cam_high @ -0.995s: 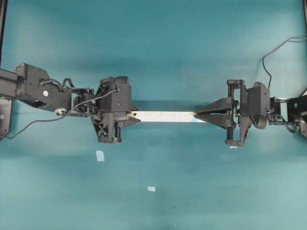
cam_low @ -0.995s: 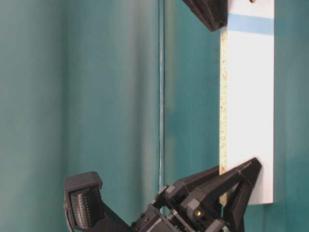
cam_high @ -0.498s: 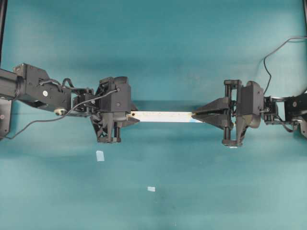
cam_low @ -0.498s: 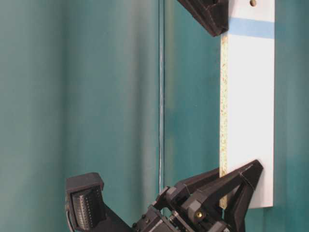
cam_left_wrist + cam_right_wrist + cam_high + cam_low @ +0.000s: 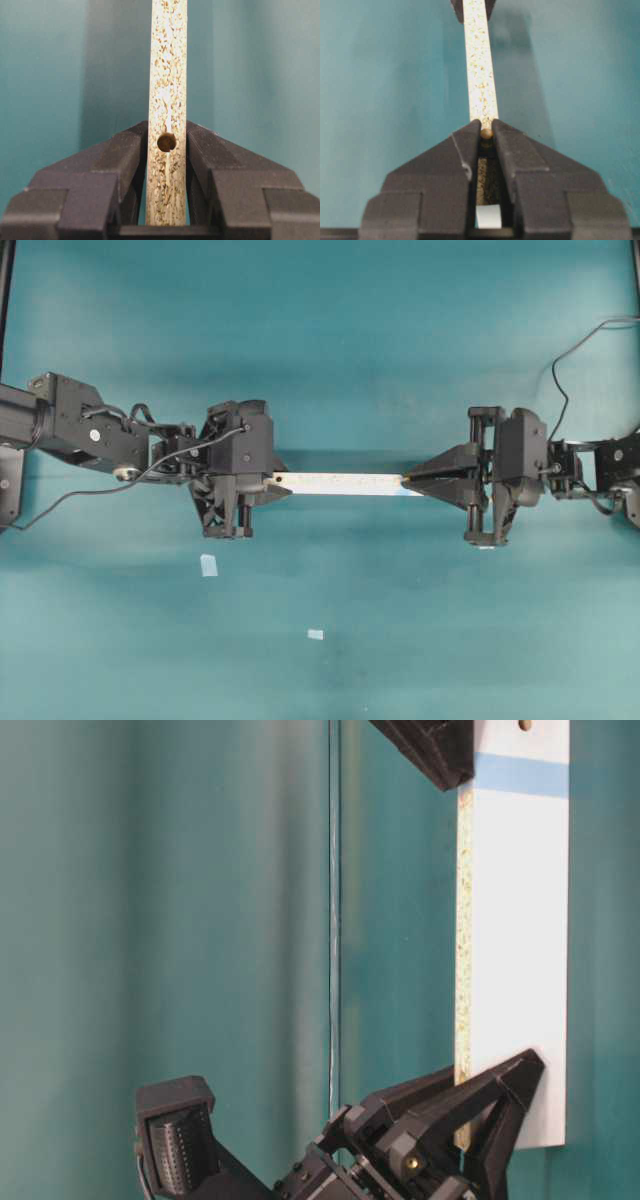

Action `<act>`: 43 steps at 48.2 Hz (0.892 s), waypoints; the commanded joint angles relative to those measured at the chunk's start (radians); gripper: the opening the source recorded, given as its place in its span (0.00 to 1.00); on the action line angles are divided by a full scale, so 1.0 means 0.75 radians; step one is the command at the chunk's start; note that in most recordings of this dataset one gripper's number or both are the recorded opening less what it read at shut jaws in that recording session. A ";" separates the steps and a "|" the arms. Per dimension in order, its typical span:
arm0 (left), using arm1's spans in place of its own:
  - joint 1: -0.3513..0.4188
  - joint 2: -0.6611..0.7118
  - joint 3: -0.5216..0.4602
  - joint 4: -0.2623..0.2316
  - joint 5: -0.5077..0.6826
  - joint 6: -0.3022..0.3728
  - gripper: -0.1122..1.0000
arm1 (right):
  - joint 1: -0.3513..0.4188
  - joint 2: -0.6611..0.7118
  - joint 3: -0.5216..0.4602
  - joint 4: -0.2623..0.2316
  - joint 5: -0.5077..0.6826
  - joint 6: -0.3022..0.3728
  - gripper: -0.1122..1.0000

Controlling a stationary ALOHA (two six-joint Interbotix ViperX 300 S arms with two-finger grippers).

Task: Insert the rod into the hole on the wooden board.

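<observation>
No legible writing on the wooden board (image 5: 518, 940)

The wooden board (image 5: 340, 483), a long narrow strip, hangs level above the teal table, speckled particleboard edge facing up, white face (image 5: 518, 950) to the side with a blue band near one end. One end sits clamped in the left gripper (image 5: 167, 145), a dark plain hole beside the fingertips. The rod (image 5: 486, 133) shows as a small tan round tip between the right gripper's (image 5: 486, 131) fingertips, right on the board's speckled edge.
</observation>
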 commanded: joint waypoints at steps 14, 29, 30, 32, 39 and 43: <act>-0.002 -0.020 -0.018 0.004 -0.002 0.004 0.39 | 0.010 0.002 0.004 0.000 0.065 0.000 0.31; -0.002 -0.020 -0.020 0.004 -0.002 0.004 0.39 | 0.010 -0.106 0.002 0.000 0.065 -0.010 0.52; -0.002 -0.020 -0.020 0.004 -0.002 0.004 0.39 | 0.010 -0.119 0.002 0.000 0.067 -0.010 0.52; -0.002 -0.020 -0.020 0.004 -0.002 0.004 0.39 | 0.010 -0.139 0.004 0.000 0.070 -0.010 0.52; -0.002 -0.020 -0.020 0.004 -0.002 0.004 0.39 | 0.008 -0.215 0.002 0.000 0.102 -0.018 0.53; -0.002 -0.020 -0.018 0.004 -0.002 0.004 0.39 | 0.006 -0.252 0.002 0.000 0.125 -0.022 0.53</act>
